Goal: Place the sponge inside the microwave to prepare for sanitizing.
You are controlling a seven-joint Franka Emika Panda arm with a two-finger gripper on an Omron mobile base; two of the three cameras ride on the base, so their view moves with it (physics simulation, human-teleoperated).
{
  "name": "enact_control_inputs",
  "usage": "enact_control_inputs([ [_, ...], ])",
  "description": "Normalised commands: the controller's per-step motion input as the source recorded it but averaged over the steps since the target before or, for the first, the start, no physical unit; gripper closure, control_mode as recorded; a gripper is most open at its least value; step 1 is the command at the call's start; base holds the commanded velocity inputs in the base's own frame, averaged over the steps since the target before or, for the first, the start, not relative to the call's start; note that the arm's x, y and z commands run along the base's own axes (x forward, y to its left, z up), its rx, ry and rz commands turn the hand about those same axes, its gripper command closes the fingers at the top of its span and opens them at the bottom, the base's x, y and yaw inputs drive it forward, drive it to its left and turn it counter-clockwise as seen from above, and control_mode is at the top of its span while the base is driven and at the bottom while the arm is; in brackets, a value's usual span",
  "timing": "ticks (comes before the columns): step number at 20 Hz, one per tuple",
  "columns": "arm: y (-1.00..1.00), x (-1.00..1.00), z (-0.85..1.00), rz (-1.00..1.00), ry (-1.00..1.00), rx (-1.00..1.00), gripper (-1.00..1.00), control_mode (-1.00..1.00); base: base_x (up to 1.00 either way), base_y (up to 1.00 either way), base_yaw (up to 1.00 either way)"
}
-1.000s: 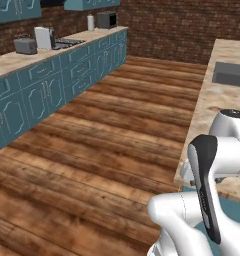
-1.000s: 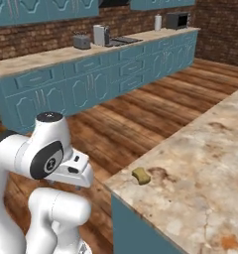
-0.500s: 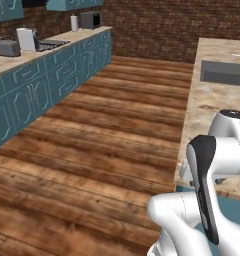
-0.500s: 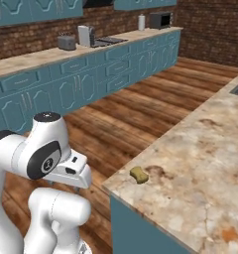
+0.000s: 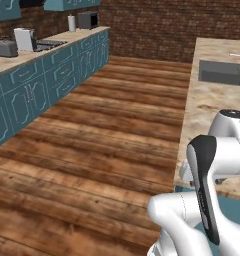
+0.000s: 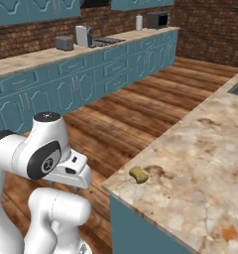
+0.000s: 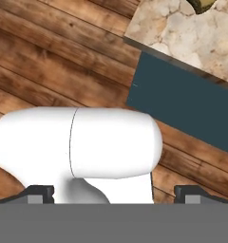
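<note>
Approach is the step in hand, judged from how things lie: nothing is held, and the sponge (image 6: 138, 174) lies untouched near the corner of the stone-patterned island counter (image 6: 205, 163), just inside its edge. In the hand view the sponge (image 7: 204, 4) is glimpsed at the very top, above the counter's blue side panel (image 7: 182, 104) and the plank floor. The gripper (image 7: 116, 195) is carried low and folded in, with its two dark fingertips (image 7: 36, 193) set at opposite sides of that view, so the jaws are judged to stand wide apart with nothing between them. The microwave (image 6: 158, 20) is seen far off at the end of the long blue cabinet run against the brick wall, well apart from the sponge; whether its door is open cannot be told at this distance. For the next move, the hand would need to be brought over the counter corner, lowered around the sponge and closed on it before any carrying across the room is attempted.
</note>
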Motion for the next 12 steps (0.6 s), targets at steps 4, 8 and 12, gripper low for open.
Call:
enact_control_inputs([
  [4,0.0,0.0,0.0,0.0,0.0,0.0,-1.0,1.0,-0.54,-0.33,-0.06],
  [8,0.0,0.0,0.0,0.0,0.0,0.0,-1.0,1.0,-0.51,0.0,-0.03],
  [12,0.0,0.0,0.0,0.0,0.0,0.0,-1.0,1.0,0.02,0.0,-0.02],
])
